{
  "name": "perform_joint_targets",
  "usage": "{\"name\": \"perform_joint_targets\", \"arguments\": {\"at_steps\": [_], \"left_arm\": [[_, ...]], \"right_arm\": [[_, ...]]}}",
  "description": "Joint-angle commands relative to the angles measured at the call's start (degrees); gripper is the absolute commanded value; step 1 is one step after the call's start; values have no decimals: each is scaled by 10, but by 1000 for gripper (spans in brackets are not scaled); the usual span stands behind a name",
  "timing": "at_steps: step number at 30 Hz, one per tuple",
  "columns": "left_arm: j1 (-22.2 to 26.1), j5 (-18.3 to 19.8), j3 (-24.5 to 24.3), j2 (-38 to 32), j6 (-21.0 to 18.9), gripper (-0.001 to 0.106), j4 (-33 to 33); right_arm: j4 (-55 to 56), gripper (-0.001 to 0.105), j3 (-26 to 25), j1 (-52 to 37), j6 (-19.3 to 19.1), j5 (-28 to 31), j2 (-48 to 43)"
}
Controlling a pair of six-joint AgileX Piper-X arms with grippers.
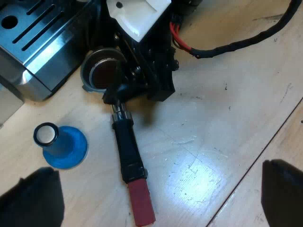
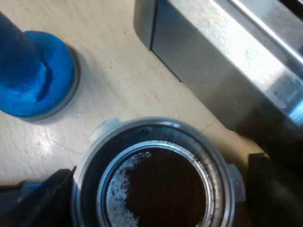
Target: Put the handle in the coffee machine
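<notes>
Holder lies flat on the table, loose, not locked in. Its basket end is just beside the machine, at the corner of the slotted tray base, and does not touch it. The dark handle points away from the machine, red end farthest out. The basket is face up with dark grounds inside and bare metal showing along one side.

Right gripper hangs over the basket. Its fingers are spread wide, one on each side of the rim, holding nothing; one finger stands clear of the rim, contact of the other is unclear. Left gripper hovers higher, past the red end and away from the machine, fingers wide apart and empty.

Room: on the handle's side away from the machine the table is bare wood with one seam line. Between the basket and the machine's steel wall only a narrow strip of table shows.

Blue tamper stands upright on its base, near the machine, close to the handle but apart from it.
</notes>
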Motion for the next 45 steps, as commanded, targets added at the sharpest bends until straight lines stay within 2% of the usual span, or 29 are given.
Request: {"name": "perform_joint_targets", "arguments": {"at_steps": [1, 2, 4, 5, 7, 8, 13, 20, 25, 27, 33, 37, 39, 41, 45], "left_arm": [[-3, -9, -4, -1, -4, 85, 1], [-3, -9, -4, -1, -4, 85, 1], [-3, -9, -4, -1, -4, 85, 1], [-3, -9, -4, -1, -4, 85, 1], [-3, -9, -4, -1, -4, 85, 1], [-3, -9, -4, -1, -4, 85, 1], [-3, -9, -4, -1, 0, 85, -3], [-3, -9, -4, -1, 3, 85, -27], [-3, -9, -4, -1, 27, 85, -39], [-3, -9, -4, -1, 50, 85, -52], [-3, -9, -4, -1, 65, 85, -72], [-3, -9, -1, -1, 65, 85, -83], [-3, -9, 6, -1, 65, 85, -89], [-3, -9, 16, -1, 67, 85, -94], [-3, 6, 50, -1, 103, 85, -110]], "right_arm": [[7, 46, -1, -1, 10, 5, -2], [8, 42, -1, -1, 10, 4, -2], [12, 25, -1, -1, 10, 3, -2], [13, 22, -1, -1, 10, 3, -2], [19, 4, -1, -1, 10, 3, -2], [22, 0, -1, -1, 11, 3, -3], [34, 0, -1, -1, 42, 11, -20], [96, 0, -1, -1, 98, 73, -69], [140, 0, -1, -1, 123, 88, -93], [169, 0, -1, -1, 144, 100, -107], [217, 0, -1, -1, 183, 129, -139], [235, 0, -1, -1, 190, 150, -161], [244, 0, -1, -1, 195, 150, -171], [263, 0, -1, -1, 215, 157, -186], [280, 0, -1, -1, 230, 176, -214]]}}
